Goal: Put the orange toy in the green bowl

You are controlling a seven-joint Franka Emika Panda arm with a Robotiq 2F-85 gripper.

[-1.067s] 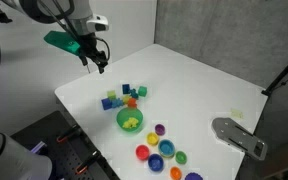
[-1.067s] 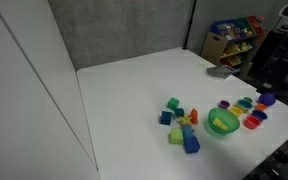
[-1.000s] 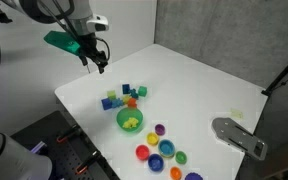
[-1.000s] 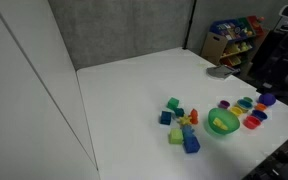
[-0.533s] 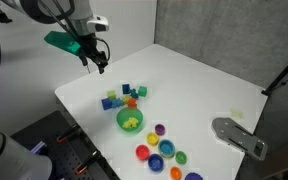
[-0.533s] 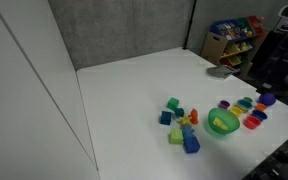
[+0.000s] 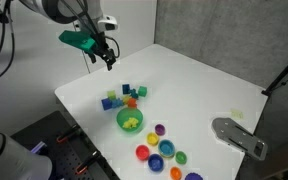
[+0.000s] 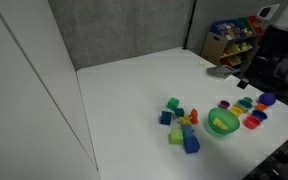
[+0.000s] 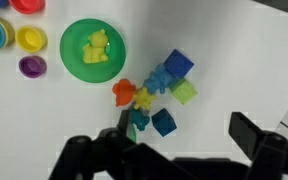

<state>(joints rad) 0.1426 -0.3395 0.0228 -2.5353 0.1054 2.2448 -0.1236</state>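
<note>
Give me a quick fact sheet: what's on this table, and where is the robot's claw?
gripper: up in the air, apart from every toy, holding nothing; jaws look open in the wrist view
orange toy: on the table, at the edge of the blocks nearest the bowl
green bowl: beside the blocks, with a yellow item inside
blocks: blue and green ones, bunched together
cups: small, coloured, clustered beyond the bowl
task status: toy not yet in bowl

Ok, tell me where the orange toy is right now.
In the wrist view, the orange toy sits just lower right of the green bowl, at the edge of the block cluster.
</note>
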